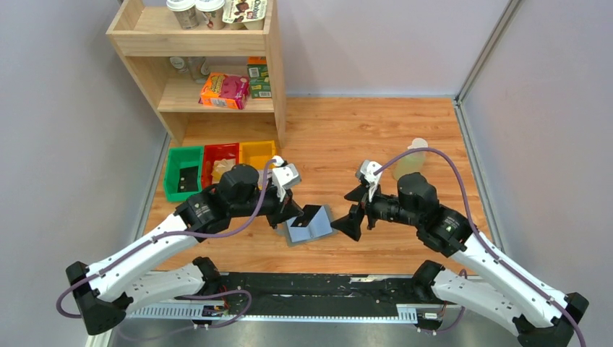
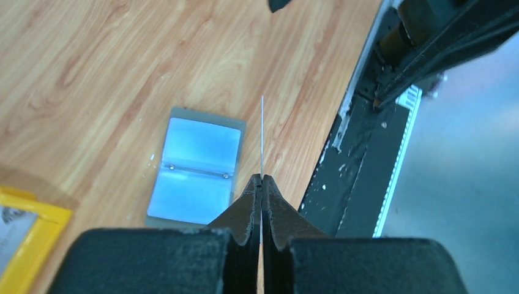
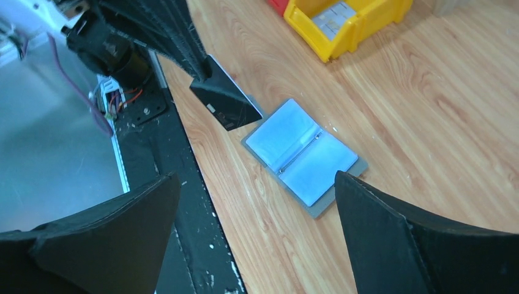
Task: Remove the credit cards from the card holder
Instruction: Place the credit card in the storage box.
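Observation:
The card holder (image 1: 307, 233) lies open and flat on the wooden table, its pale bluish slots facing up; it also shows in the left wrist view (image 2: 193, 168) and the right wrist view (image 3: 303, 150). My left gripper (image 1: 295, 215) (image 2: 262, 179) is shut on one thin credit card (image 2: 262, 135), seen edge-on as a pale line. The card looks dark in the right wrist view (image 3: 225, 101) and is held above the holder. My right gripper (image 1: 352, 211) (image 3: 257, 177) is wide open and empty, just right of the holder. No other cards show in the slots.
Green (image 1: 182, 172), red (image 1: 220, 160) and yellow (image 1: 257, 153) bins stand at the back left, in front of a wooden shelf (image 1: 209, 65) with boxes and cups. A pale object (image 1: 412, 160) sits behind the right arm. A black rail (image 1: 311, 289) runs along the near edge.

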Tool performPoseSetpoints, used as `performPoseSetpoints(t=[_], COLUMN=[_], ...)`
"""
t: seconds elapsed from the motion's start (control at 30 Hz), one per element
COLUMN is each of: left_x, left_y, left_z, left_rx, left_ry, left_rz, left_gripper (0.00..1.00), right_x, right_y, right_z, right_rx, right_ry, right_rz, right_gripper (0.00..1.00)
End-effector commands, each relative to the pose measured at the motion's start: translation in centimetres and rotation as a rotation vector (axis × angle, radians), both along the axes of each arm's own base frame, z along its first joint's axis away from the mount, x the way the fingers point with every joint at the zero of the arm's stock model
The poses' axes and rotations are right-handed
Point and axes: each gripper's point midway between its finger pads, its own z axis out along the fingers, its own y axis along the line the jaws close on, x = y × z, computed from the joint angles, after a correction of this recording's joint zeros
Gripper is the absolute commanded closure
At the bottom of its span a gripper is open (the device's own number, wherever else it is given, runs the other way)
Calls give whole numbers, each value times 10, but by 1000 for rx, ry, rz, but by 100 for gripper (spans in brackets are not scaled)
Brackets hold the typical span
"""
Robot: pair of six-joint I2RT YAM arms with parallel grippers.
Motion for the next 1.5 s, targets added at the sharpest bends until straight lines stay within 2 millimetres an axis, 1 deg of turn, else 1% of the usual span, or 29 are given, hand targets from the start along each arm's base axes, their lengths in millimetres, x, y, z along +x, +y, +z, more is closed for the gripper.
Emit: performPoseSetpoints(t=[0.0, 0.07, 0.1, 0.13, 0.17, 0.27, 0.4, 0.57, 0.67, 0.7, 0.8, 0.83, 0.9, 0.97, 1.0, 1.03, 1.07, 1.1, 1.13, 1.17, 1.2, 1.23, 1.27, 1.3, 1.33, 1.37, 1.4, 1.43, 1.47], left_x=[-17, -17, -15, -17, -16, -18, -16, -19, -21, -21, -22, -21, -19, -13, -8, -5, 1, 4, 11, 12, 21, 21, 29, 28, 36, 35, 39, 38, 42], left_y=[2, 1, -1, -1, -4, -11, -14, -19, -20, -21, -20, -19, -18, -17, -13, -11, -8, -5, -5, 2, 4, 10, 12, 18, 19, 24, 25, 27, 29], left_z=[8, 7, 3, 8, 6, 13, 14, 25, 27, 29, 30, 31, 33, 36, 36, 46, 42, 54, 56, 64, 60, 69, 65, 72, 66, 76, 68, 70, 72], left_rx=[111, 154, 176, 178, 187, 173, 184, 141, 129, 123, 123, 121, 112, 93, 92, 55, 60, 14, -16, -50, -74, -114, -144, -190, -235, -298, -341, -399, -457], left_ry=[-116, -119, -110, -116, -111, -120, -125, -145, -143, -144, -146, -148, -158, -183, -193, -228, -216, -257, -258, -280, -269, -287, -276, -288, -262, -265, -230, -199, -197], left_rz=[-247, -290, -304, -332, -347, -399, -419, -443, -454, -459, -451, -445, -420, -364, -305, -270, -208, -166, -101, -57, 19, 55, 122, 157, 231, 261, 311, 339, 380], left_gripper=[100, 100, 100, 100, 100, 100, 100, 100, 100, 100, 100, 100, 97, 87, 75, 63, 57, 49, 45, 38, 26, 23, 23, 23, 23, 22, 23, 23, 23], right_x=[-11, -13, -14, -15, -17, -20, -19, -18, -16, -15, -11, -11, -10, -10, -8, -7, -5, -3, 1, 4, 10, 15, 20, 23, 27, 30, 31, 33, 34], right_y=[7, 14, 17, 22, 26, 39, 51, 59, 63, 64, 64, 63, 61, 59, 59, 58, 57, 56, 55, 54, 52, 48, 45, 42, 38, 34, 30, 23, 18], right_z=[24, 28, 30, 33, 36, 35, 28, 22, 18, 17, 18, 18, 16, 16, 16, 14, 16, 17, 19, 22, 21, 25, 23, 31, 36, 38, 47, 57, 59], right_rx=[-11, -10, -9, -2, 4, 6, 0, 16, 23, 22, 21, 20, 20, 30, 39, 47, 62, 87, 114, 142, 165, 198, 224, 277, 324, 369, 435, 506, 552], right_ry=[-163, -179, -184, -189, -190, -162, -117, -89, -90, -84, -83, -80, -71, -59, -56, -42, -49, -17, -5, 1, 20, 29, 52, 55, 58, 78, 100, 90, 108], right_rz=[173, 232, 258, 289, 321, 402, 455, 474, 463, 457, 428, 421, 402, 378, 357, 332, 308, 261, 222, 182, 121, 61, 2, -38, -83, -128, -169, -206, -236], right_gripper=[0, 2, 3, 5, 7, 15, 21, 32, 45, 53, 92, 100, 100, 100, 100, 100, 100, 100, 100, 100, 100, 100, 100, 100, 100, 100, 100, 100, 100])
